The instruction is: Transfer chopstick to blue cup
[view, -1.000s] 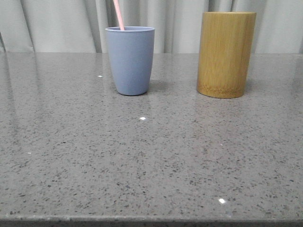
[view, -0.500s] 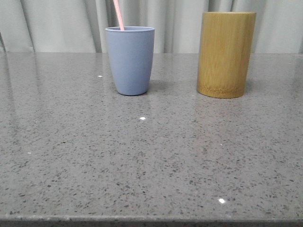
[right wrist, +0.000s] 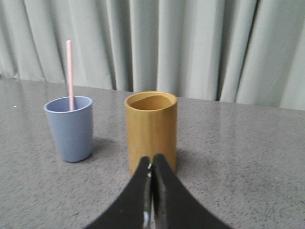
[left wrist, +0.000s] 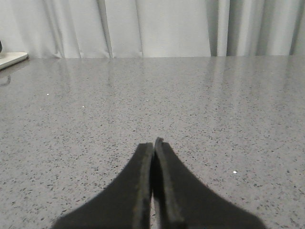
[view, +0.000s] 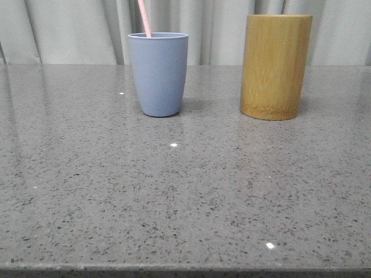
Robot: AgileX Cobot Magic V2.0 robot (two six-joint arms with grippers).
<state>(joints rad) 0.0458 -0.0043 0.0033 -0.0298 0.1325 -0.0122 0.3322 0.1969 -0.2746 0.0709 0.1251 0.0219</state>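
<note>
Nothing has moved: chopstick stands in blue cup, apparently delivered. My left gripper and right gripper are closed, empty; next, stay clear.

no readable text, no labels, no brands, no numbers anywhere

The blue cup and bamboo cylinder sit marginally leftward (camera nudge?).

Two containers side by side on speckled stone counter.
Thin pale pink chopstick standing in grey-blue plastic tumbler, left of tall bamboo cylinder; curtain behind.
</note>
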